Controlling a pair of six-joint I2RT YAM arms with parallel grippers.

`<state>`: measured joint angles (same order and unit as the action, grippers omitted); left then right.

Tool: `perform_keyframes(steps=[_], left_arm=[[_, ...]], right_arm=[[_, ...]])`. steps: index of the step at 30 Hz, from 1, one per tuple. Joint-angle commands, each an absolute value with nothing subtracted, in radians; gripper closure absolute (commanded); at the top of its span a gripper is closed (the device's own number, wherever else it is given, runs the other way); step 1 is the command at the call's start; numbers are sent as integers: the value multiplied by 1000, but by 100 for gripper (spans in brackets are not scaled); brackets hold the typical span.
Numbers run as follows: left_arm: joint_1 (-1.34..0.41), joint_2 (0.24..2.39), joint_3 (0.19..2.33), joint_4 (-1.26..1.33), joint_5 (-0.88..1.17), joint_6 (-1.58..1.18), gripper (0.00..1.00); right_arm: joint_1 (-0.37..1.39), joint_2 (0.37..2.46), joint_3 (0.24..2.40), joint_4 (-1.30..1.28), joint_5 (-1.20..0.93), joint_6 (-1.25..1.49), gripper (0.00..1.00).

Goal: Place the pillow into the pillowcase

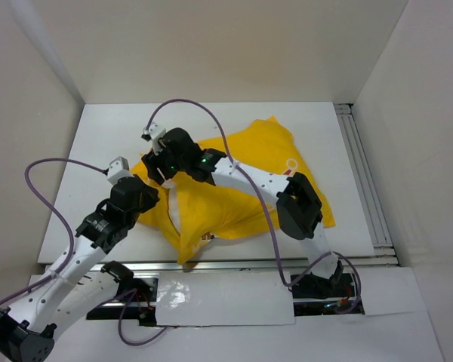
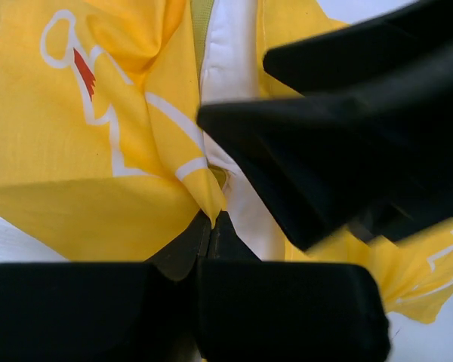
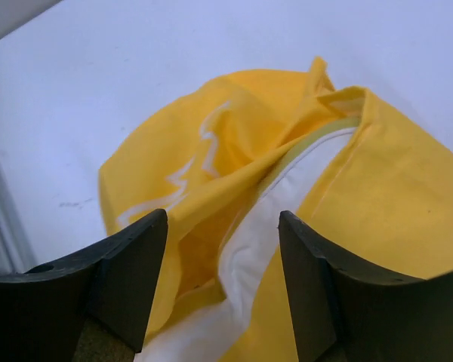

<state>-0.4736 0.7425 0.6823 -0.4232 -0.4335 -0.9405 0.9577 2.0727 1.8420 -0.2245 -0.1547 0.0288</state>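
Note:
The yellow pillowcase [image 1: 272, 158] lies crumpled across the middle of the table. A strip of the white pillow [image 1: 174, 213] shows at its open left end. My left gripper [image 1: 155, 197] is at that opening, shut on a fold of the pillowcase [image 2: 60, 151] edge right beside the pillow [image 2: 226, 45]; its pinch point [image 2: 210, 220] holds yellow cloth. My right gripper [image 1: 161, 172] reaches in from the right and hovers open over the same opening. In its wrist view the open gripper [image 3: 223, 230] straddles the pillow [image 3: 249, 249], with pillowcase [image 3: 408, 196] cloth on both sides. Its black fingers [image 2: 325, 151] loom in the left wrist view.
White walls box in the table on three sides. A metal rail [image 1: 362, 173] runs along the right edge and another [image 1: 234, 264] along the near edge. Purple cables [image 1: 211, 121] arc above both arms. Bare tabletop [image 1: 106, 136] lies to the far left.

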Motion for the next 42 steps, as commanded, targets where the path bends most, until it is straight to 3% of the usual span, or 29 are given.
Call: perform_keyframes(steps=[1,3,7,9,10,11,15,20,26,32,33,37,42], left_arm=[[-468,707,696,-380,-480,-927,100],[-468,698,696,-391,-480,-937,100],[-468,687,716,-460,-518,-972,100],[-468,687,716,-471,-552,-982,100],[-468,687,716,-471,-561,-982,100],[-468,687,739,-485,-575,-982,100],[-468,791,804,-564,-655,-1044,100],[-468,963,919,-612,-744,-1147,100],[-459,1051,1029,-485,-720,-1056,100],[-459,1117,1101,-399,-673,-977,100],[-459,1136,1130,-411,-692,-977,100],[-437,1229,1152,-463,-733,-1005,100],[-419,1290,1143,-491,-718,-1060,100]], right_arm=[[983,2160,1966,-202,94,46,32],[992,2250,2023,-274,386,90,33],[992,2351,2163,-477,551,187,39],[983,2332,2053,-468,535,216,84],[973,2295,2004,-445,566,238,98],[951,2274,1915,-436,577,273,100],[905,2122,1700,-394,533,273,100],[861,1843,1386,-177,152,129,100],[862,1818,1256,-163,-132,12,100],[952,1887,1258,-118,-160,-31,100],[978,1869,1232,-50,-88,-31,100],[1071,1689,1071,104,72,-14,100],[1080,1476,974,179,61,72,100]])
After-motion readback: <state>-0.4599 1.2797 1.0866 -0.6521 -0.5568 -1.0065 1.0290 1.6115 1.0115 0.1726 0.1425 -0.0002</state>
